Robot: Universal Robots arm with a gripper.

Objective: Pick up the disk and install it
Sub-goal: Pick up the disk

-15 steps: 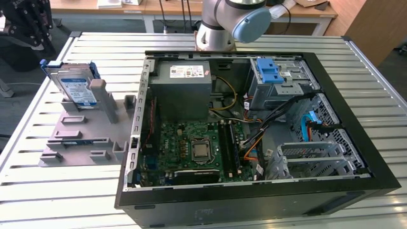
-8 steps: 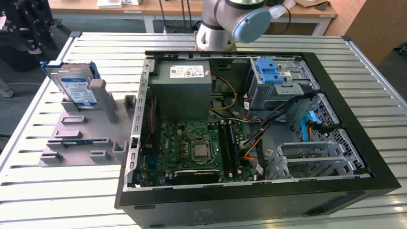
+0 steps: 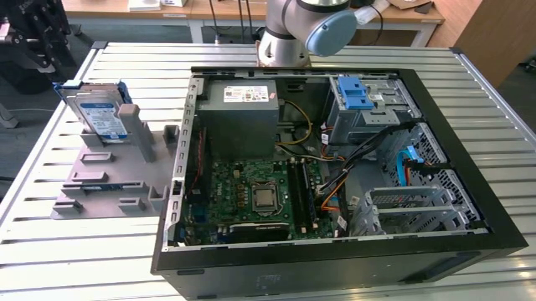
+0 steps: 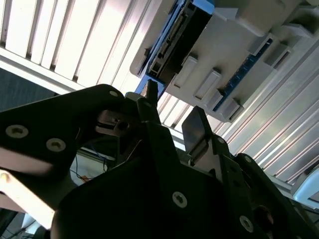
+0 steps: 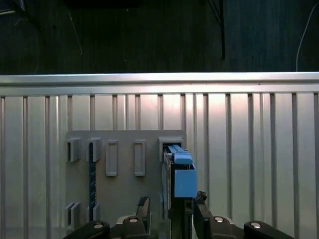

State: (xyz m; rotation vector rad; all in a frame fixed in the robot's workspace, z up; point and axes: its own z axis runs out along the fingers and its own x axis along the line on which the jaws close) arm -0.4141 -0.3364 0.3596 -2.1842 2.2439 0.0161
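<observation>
The disk, silver with a blue-and-white label and a blue bracket, stands on edge in a slot of the grey holder at the exterior view's left. In the first wrist view the disk appears edge-on, its blue bracket towards the camera. My gripper is open, one dark finger on each side of the disk's line and nothing between them. In the second wrist view the fingertips are a short way off the disk, not touching it.
An open computer case lies on the slatted metal table, beside the holder. Inside are a grey power-supply box, a green motherboard and a grey drive cage with a blue latch. The arm's base stands behind the case.
</observation>
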